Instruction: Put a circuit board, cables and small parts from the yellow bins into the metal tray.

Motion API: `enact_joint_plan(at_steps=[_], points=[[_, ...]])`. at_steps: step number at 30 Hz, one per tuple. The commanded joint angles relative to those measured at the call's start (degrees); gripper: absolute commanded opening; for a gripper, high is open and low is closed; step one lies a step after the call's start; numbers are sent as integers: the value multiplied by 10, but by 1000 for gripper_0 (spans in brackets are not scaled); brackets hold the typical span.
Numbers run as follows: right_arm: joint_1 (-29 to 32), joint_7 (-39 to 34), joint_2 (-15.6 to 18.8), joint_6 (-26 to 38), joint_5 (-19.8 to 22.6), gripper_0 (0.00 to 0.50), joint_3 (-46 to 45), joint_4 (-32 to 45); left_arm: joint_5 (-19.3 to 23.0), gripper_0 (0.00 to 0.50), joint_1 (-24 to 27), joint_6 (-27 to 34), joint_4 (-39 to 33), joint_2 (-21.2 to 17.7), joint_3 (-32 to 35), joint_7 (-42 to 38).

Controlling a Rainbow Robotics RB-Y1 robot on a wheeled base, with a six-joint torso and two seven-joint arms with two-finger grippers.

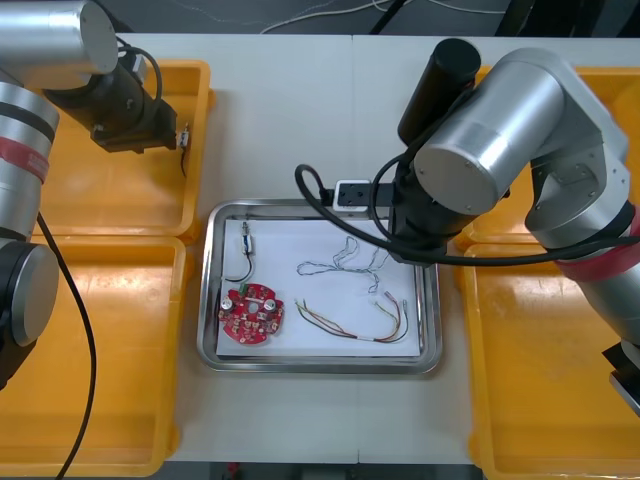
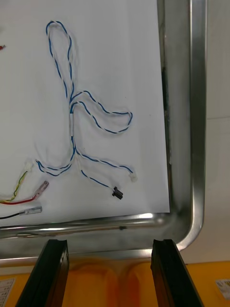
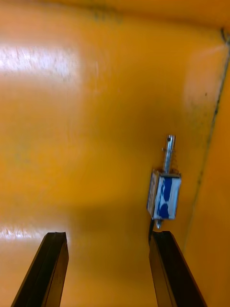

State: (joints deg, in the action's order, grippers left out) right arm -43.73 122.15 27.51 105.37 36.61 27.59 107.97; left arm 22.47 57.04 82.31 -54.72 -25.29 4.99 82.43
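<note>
Just beside the wide-open left gripper's finger lies a small metal part.

Your left arm and right arm are fat, round and shiny silver, like big pipes. Each has a red band far back from its claw. Just behind the left claw and the right claw, the wrists are black. Thin black cables run back from the claws. Each claw has two flat black fingers with square tips.
</note>
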Motion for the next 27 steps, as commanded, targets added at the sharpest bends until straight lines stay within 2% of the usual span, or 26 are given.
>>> enact_joint_plan(at_steps=[1, 9, 14, 20, 27], points=[[-18, -40, -4, 39, 13, 500, -58, 33, 15, 500, 31, 40, -11, -20, 28, 48], [-14, -144, 9, 46, 31, 500, -125, 53, 39, 497, 27, 95, -37, -21, 42, 50], [8, -215, 34, 46, 65, 500, -171, 70, 41, 496, 18, 124, -71, -21, 47, 42], [51, -300, 65, 46, 71, 500, -215, 108, 46, 494, 6, 124, -89, -20, 49, 38], [96, -394, 90, 46, 78, 500, -275, 113, 44, 488, -8, 108, -101, -19, 50, 39]])
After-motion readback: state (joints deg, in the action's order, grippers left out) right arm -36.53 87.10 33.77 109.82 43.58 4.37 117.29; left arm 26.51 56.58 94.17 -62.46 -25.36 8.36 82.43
